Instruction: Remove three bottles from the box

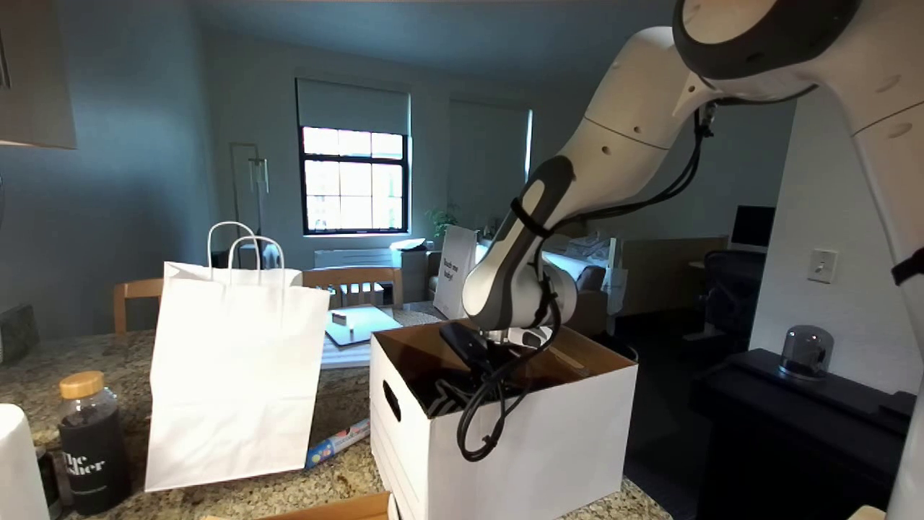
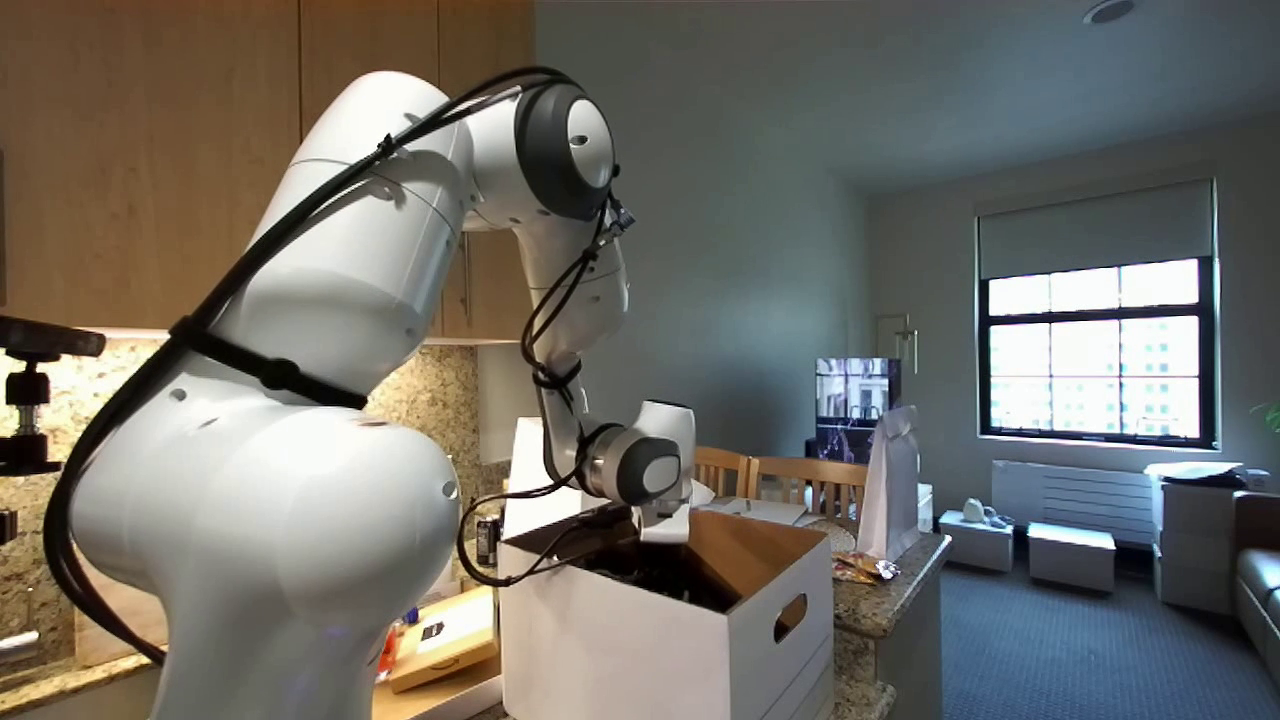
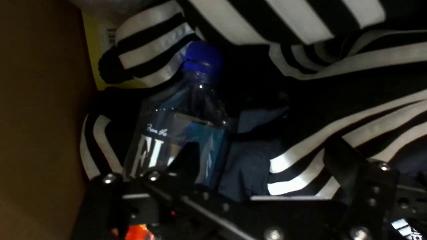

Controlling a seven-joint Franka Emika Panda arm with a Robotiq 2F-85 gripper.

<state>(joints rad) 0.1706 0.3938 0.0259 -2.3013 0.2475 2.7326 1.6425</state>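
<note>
Blue-capped plastic bottle (image 3: 178, 115) rested among black-and-white striped fabric (image 3: 290, 20) inside the white cardboard box (image 1: 534, 440), near the brown inner wall; the bottle label read "From the" above a partly covered word. I held my claw (image 3: 263, 146) down in the box, released, with the fingers (image 3: 188, 156) spread apart. One finger overlapped the bottle in the wrist view; contact could not be determined. On the tabletop (image 1: 346, 480), a loop-handled white paper bag (image 1: 238, 375) stood upright beside the box.
</note>
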